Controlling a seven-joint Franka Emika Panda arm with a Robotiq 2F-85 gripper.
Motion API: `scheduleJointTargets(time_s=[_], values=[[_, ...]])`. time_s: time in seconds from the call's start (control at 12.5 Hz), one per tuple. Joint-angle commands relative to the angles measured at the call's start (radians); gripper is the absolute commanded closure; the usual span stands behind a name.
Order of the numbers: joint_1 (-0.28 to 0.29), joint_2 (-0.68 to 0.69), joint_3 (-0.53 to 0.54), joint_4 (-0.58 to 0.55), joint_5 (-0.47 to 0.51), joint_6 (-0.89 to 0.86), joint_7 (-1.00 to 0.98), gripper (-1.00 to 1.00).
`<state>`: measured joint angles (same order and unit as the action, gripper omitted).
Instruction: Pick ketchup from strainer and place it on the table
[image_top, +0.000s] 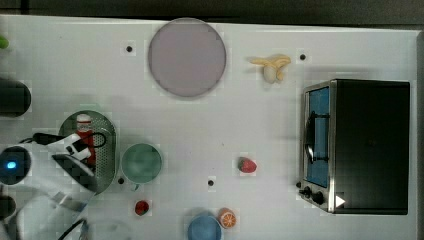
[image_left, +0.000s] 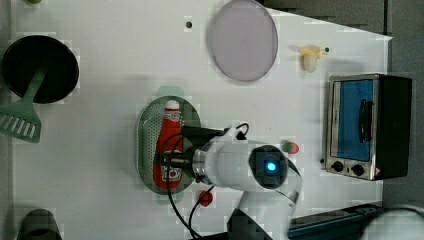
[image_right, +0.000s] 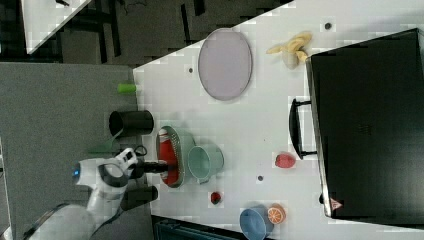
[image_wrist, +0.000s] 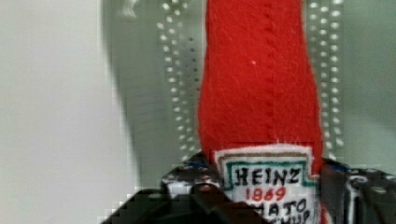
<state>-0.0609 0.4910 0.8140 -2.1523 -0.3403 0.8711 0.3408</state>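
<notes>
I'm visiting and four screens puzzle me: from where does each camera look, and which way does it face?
Top view: overhead, facing down on the table; the arm enters at the top view's lower left.
Left view: high up, looking down at the ketchup in the strainer; the white arm reaches in from below.
Right view: high and angled, with floor beside the table; the arm shows at the right view's lower left.
Wrist view: on the arm, close against the ketchup label; the gripper frames it.
Shared: the plate and oven appear in all three off-arm views.
</notes>
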Motion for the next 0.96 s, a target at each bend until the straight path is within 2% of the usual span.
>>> scheduleJointTargets(time_s=[0.08,0.24,0.32,0.64,0.96], values=[[-0.059,-0.142,0.093,0.092,0.122,-0.135,0.03,-0.19],[-0.08,-0.178,0.09,0.175,0.221,-0.28,-0.042,-0.19],[-0.095,-0.183,0.087,0.224,0.234,-0.352,-0.089,-0.19],[-0.165,-0.182,0.023,0.405,0.234,-0.515,-0.144,-0.19],[-0.236,-0.183,-0.072,0.477,0.23,-0.559,-0.214,-0.19]])
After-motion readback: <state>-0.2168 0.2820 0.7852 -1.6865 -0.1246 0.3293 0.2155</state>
